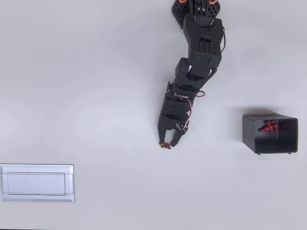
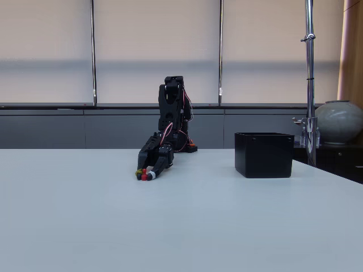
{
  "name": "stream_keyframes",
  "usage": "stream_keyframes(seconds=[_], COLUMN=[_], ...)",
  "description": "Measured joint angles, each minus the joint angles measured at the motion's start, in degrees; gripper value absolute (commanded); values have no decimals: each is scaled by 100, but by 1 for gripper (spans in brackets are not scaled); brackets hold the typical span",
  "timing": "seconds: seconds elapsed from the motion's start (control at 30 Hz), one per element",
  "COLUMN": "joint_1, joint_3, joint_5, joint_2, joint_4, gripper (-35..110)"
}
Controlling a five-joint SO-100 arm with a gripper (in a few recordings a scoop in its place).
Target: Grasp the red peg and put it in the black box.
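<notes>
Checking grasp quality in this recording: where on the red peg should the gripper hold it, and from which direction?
Across its short sides, from above. The red peg is a tiny piece low at the table, so a steep descent with a finger on either side suits it. The gripper already sits there, fingertips around it; whether it is clamped is too small to tell.

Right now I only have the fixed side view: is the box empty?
Observer: No. From overhead, the box already holds several red pegs.
Operator: Anything else on the table?
Observer: A flat pale tray, at the lower left of the overhead view.
Operator: Where does my peg sit against the gripper?
Observer: The peg lies at the tips of the gripper, nearer the left finger in the overhead view. I can't tell whether it is gripped.
</notes>
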Motion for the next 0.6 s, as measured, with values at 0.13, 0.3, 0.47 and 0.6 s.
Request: stream_keyframes(seconds=[0.13, 0.3, 0.47, 0.6], joint_1=[9, 0, -343, -765], joint_3=[527, 589, -501, -1266], joint_5=[-211, -299, -308, -606], joint_2=[-642, -2083, -3393, -4201], joint_4=[1872, 5273, 6293, 6319], gripper=[0, 0, 0, 0])
